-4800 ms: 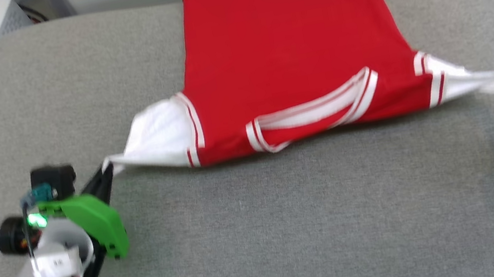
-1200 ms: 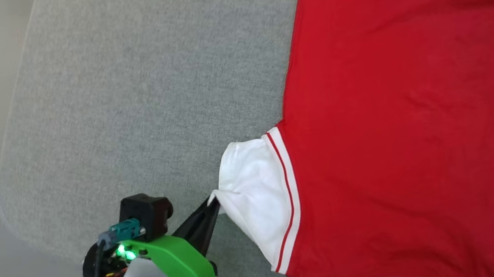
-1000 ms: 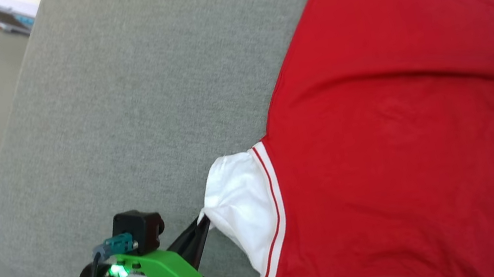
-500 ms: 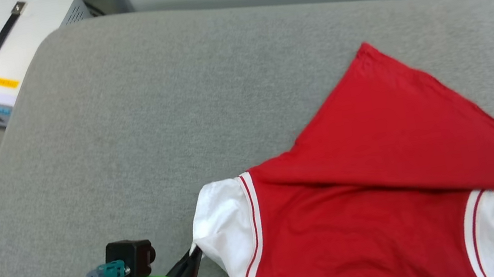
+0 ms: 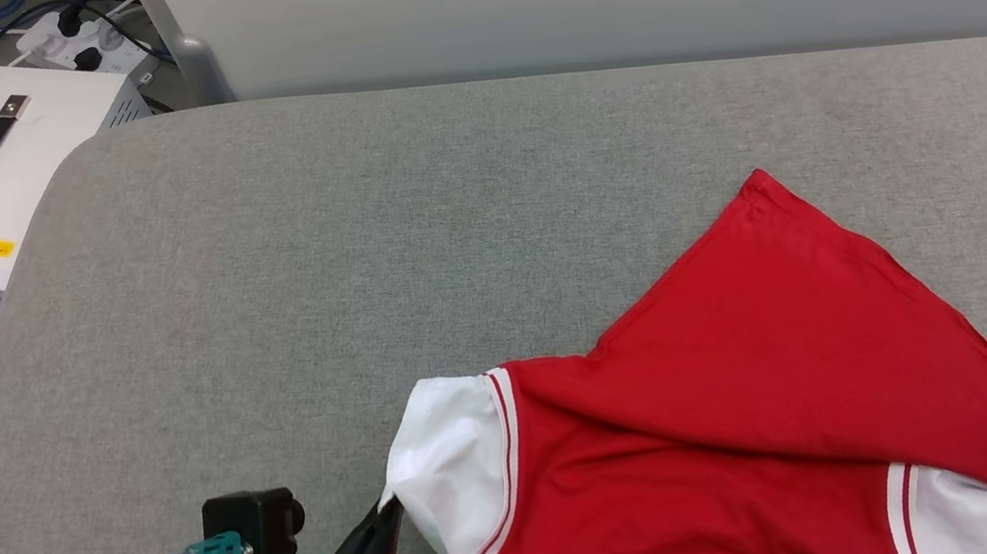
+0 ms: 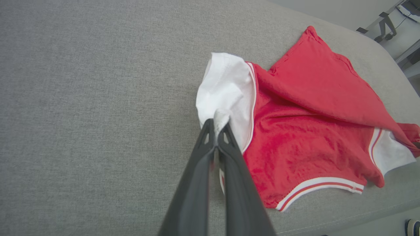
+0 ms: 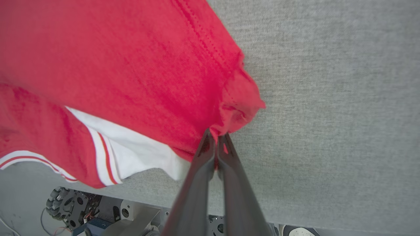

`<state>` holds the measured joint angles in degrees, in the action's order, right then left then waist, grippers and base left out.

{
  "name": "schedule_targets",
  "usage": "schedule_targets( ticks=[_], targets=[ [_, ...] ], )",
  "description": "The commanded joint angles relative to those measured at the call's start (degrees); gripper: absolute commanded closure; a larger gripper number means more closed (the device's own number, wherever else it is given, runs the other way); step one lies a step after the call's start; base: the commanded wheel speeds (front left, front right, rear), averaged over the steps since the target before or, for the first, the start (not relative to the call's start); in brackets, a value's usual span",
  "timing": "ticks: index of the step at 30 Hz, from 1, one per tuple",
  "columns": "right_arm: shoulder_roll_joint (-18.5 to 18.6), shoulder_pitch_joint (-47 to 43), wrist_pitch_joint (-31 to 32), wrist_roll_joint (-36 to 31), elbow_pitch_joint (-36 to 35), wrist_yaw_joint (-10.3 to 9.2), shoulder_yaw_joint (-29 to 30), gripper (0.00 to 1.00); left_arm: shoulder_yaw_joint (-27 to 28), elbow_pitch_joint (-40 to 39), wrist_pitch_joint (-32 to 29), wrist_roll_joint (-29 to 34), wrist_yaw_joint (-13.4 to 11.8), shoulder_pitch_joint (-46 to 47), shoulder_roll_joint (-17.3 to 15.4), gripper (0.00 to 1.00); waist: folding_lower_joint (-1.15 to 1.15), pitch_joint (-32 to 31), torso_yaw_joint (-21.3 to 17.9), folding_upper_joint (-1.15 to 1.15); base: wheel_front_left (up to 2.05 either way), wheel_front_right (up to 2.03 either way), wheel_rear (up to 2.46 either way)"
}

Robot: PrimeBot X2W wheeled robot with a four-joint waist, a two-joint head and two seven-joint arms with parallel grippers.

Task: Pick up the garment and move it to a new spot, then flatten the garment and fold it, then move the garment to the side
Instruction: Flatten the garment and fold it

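So the garment [image 5: 735,437] is sprawled over the near right part of the grey cushion [image 5: 345,242], with its striped trim edge close to the cushion's near edge and one red hem corner poking toward the cushion's middle. It's not flat at all. The lower body is folded diagonally over itself, so a red flap runs from that far corner down toward the cushion's near right and covers part of the right white sleeve [image 6: 390,152]. The left gripper [image 6: 216,124] is by the cushion's near edge, just left of the shirt. Its jaws are pinched tight on the tip of the left white sleeve [image 5: 446,468], which bunches up right at the fingertips. The right gripper [image 7: 216,134] is clamped just as tight on a scrunched red hem corner [image 7: 239,98] at the cushion's near right, and the fabric fans out from there. Off the cushion's far left corner sits a white box [image 5: 60,120] with a black handle.
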<state>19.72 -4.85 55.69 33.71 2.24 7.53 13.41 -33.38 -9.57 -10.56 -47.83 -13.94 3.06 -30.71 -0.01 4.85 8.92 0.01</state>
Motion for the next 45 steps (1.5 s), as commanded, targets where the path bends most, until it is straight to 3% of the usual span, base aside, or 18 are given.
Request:
schedule_targets(
  ticks=[1,2,3,13,19,23,35,45],
  targets=[
    [0.10,-0.36,-0.56,-0.45,-0.27,-0.04,0.05,0.52,-0.01,0.18,0.41,0.10,-0.17,-0.41,0.25,1.00,0.01,0.28,0.19,-0.01,0.00,0.00,0.00],
    [0.19,-0.25,-0.68,-0.36,-0.42,-0.04,-0.11,0.04,-0.03,0.19,0.41,0.10,-0.10,-0.31,0.24,1.00,0.01,0.43,0.26,-0.01,0.00,0.00,0.00],
    [0.33,-0.03,-0.77,-0.22,-0.59,-0.04,-0.22,0.00,-0.03,0.19,0.41,0.12,-0.04,-0.22,0.20,1.00,0.01,0.59,0.33,-0.01,0.00,0.00,0.00],
    [5.64,5.37,1.68,2.33,-6.62,-0.04,-3.39,0.00,-0.57,-1.31,0.46,1.18,-0.04,1.06,0.15,1.00,0.01,2.79,1.97,-0.01,0.00,0.00,0.00],
    [8.92,12.99,6.45,2.96,-12.91,-0.04,-5.29,0.00,-1.23,-3.64,0.35,1.74,0.35,2.33,0.58,1.00,0.01,6.12,4.66,-0.01,0.00,0.00,0.00],
    [9.51,19.84,9.81,2.78,-13.57,-0.04,-7.54,0.00,-1.81,-3.95,0.11,2.51,0.70,3.52,0.65,1.00,0.01,9.08,7.05,-0.01,0.00,0.00,0.00],
    [12.08,37.26,16.25,-1.63,-3.81,-0.04,-12.90,0.00,-3.17,-2.33,1.14,3.22,3.20,7.30,2.73,1.00,0.01,16.79,14.85,-0.01,0.00,0.00,0.00],
    [13.92,41.34,15.41,-3.35,4.58,-0.04,-16.99,0.00,-3.99,-0.82,2.33,2.95,4.39,8.38,4.54,1.00,0.01,19.48,18.28,-0.01,0.00,0.00,0.00]
  ],
)
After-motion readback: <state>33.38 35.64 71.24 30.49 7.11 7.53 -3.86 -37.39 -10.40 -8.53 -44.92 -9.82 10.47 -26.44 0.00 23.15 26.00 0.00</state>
